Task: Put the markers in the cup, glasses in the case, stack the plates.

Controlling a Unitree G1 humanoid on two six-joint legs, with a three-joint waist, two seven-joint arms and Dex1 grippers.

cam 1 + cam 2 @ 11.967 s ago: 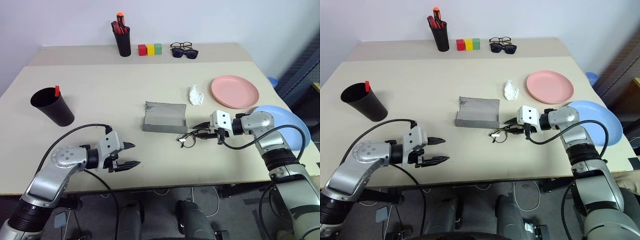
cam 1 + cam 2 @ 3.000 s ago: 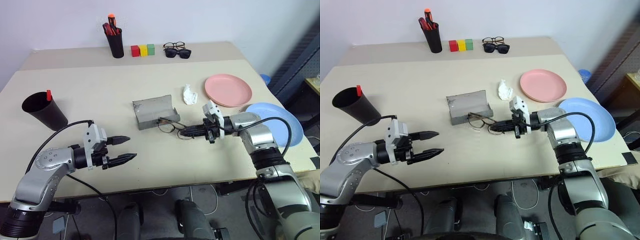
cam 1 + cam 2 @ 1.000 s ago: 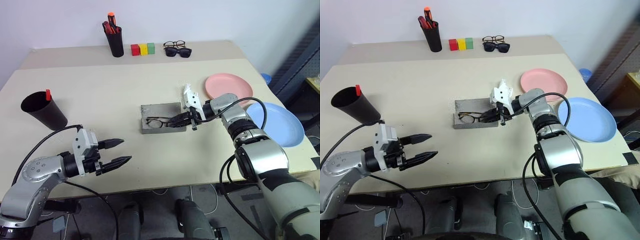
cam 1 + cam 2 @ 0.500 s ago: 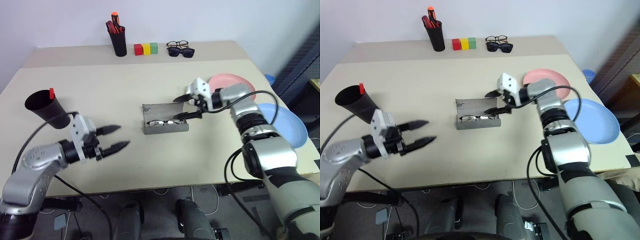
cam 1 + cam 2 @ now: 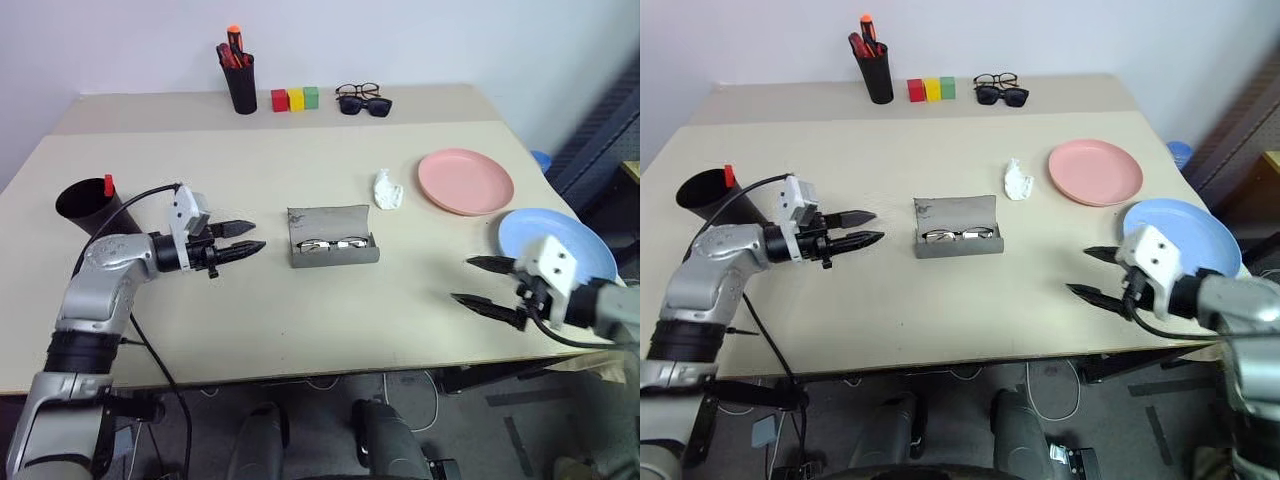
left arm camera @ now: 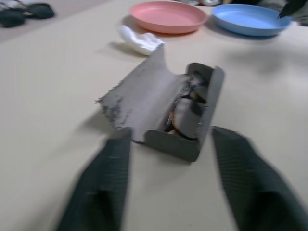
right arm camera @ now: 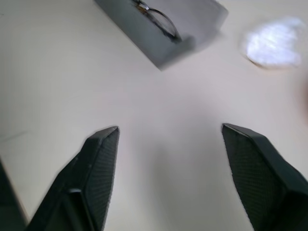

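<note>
left gripper [image 5: 250,237]: fingers narrowly parted, empty, pointing level at the case [image 5: 333,237], near, long axis in line with it, lid up | glasses [image 5: 335,243] lie inside | right gripper [image 5: 483,282]: spread wide, empty, well apart beside blue plate [image 5: 575,238] | left arm nearer | case hinge and latch hard to make out

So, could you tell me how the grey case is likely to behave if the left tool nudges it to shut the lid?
The case looks small and light, so it may slide on the smooth table rather than stay put. Its lid stands open and looks thin, so it should swing easily. The glasses inside look delicate.
</note>
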